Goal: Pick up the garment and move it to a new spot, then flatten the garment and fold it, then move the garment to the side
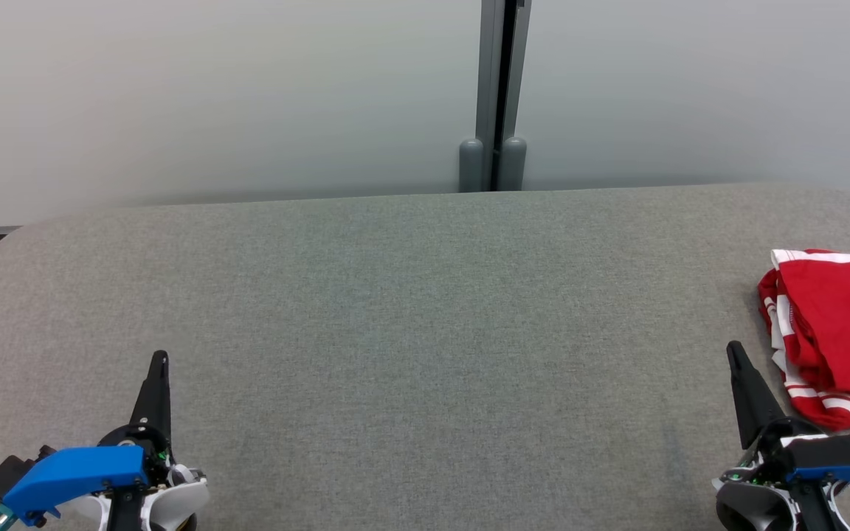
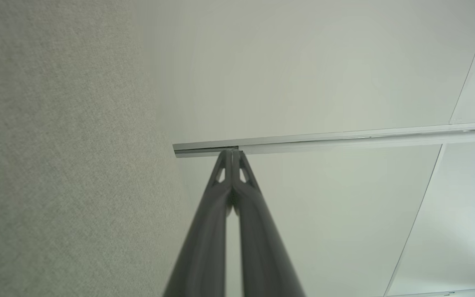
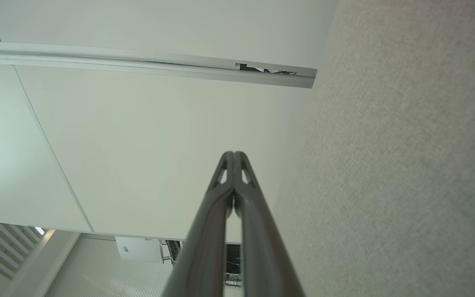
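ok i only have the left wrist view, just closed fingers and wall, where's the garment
Observer: The red and white garment lies folded at the grey table's right edge, partly out of frame.
Operator: is the right gripper holding it
Observer: No, the right gripper is shut and empty, its fingers just left of the garment.
Operator: and my left one
Observer: The left gripper sits at the lower left, far across the table from it.

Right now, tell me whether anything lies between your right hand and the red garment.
Nothing visible does. The right hand, shut, sits just left of the red garment near the right end of the grey fabric surface, with a narrow strip of bare fabric between them.
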{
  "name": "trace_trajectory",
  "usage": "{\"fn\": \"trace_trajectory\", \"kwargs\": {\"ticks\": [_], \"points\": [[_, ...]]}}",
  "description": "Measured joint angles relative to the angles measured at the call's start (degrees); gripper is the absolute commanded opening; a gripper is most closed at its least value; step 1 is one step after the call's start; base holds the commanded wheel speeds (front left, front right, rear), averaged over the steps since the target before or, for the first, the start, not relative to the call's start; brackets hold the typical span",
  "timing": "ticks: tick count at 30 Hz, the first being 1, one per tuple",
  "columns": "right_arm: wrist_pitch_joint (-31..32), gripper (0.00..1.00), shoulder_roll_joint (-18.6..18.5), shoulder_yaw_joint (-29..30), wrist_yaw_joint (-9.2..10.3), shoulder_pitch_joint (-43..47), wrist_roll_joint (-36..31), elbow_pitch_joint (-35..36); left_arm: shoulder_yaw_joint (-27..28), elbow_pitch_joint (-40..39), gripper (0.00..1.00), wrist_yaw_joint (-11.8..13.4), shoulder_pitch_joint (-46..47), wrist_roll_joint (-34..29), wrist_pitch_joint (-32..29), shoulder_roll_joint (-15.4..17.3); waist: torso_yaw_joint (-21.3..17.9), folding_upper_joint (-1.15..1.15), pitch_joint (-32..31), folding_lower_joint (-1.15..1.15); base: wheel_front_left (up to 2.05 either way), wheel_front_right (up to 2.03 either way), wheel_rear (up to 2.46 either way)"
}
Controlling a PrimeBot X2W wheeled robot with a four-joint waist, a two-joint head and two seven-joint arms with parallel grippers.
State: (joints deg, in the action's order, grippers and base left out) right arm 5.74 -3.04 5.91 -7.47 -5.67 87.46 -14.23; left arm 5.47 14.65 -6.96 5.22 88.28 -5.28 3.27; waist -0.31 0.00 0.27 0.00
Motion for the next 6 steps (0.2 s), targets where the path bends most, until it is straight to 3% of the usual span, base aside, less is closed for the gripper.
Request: {"fn": "trace_trajectory", "kwargs": {"ticks": [6], "points": [[0.3, 0.00, 0.1, 0.3, 0.00, 0.0, 2.2, 0.1, 0.6, -0.3, 0.00, -0.2, 0.5, 2.0, -0.7, -0.1, 0.1, 0.00, 0.0, 0.00, 0.00, 0.00, 0.00]]}}
